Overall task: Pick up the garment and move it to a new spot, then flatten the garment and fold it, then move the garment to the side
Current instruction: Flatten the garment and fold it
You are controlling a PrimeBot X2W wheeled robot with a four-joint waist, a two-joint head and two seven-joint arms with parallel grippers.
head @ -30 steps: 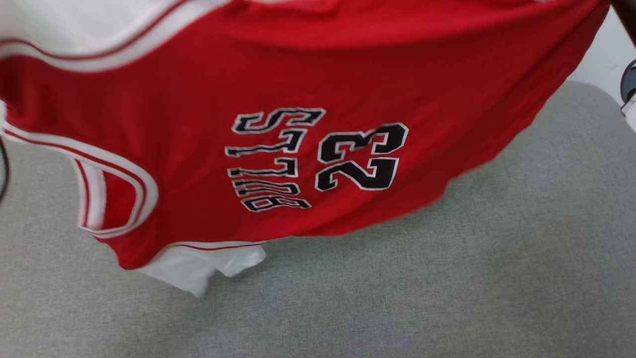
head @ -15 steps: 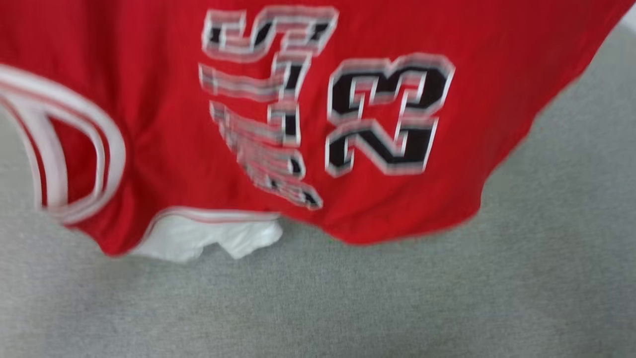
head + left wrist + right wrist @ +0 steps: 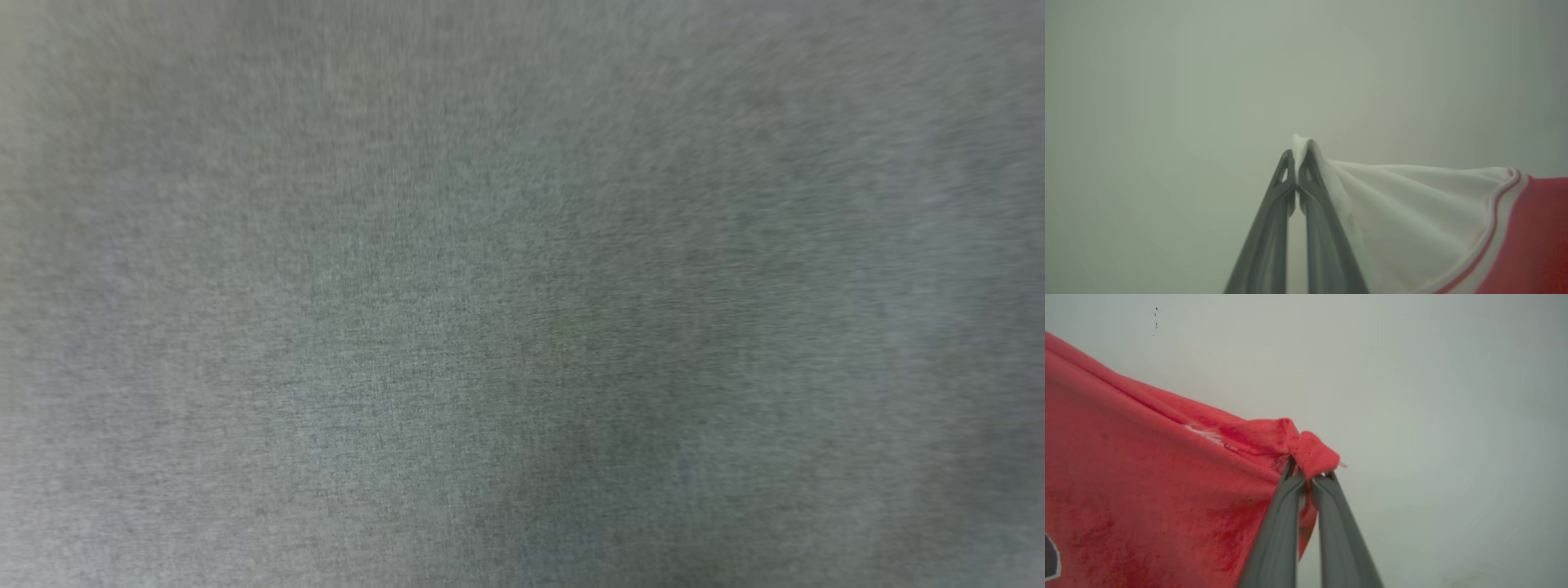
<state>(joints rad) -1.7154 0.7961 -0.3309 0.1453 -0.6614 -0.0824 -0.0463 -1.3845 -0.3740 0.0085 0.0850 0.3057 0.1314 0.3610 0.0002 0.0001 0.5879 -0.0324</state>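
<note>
In the left wrist view my left gripper (image 3: 1297,163) is shut on the tip of the garment's white sleeve; the garment (image 3: 1425,220) stretches away to the right, white cloth running into striped trim and red body. Seen from the right wrist, my right gripper (image 3: 1308,469) is shut on a bunched red corner of the garment (image 3: 1147,469), which spreads taut to the left with a bit of black print at the lower left edge. The garment hangs lifted between the two grippers.
The head view looks down on a blurred grey fabric surface (image 3: 522,327). Behind each gripper in the wrist views is a plain pale wall or backdrop (image 3: 1433,396).
The red garment with its "BULLS 23" print has slid up and out of the head view, which now holds just grey fabric; the view itself looks to have shifted.
</note>
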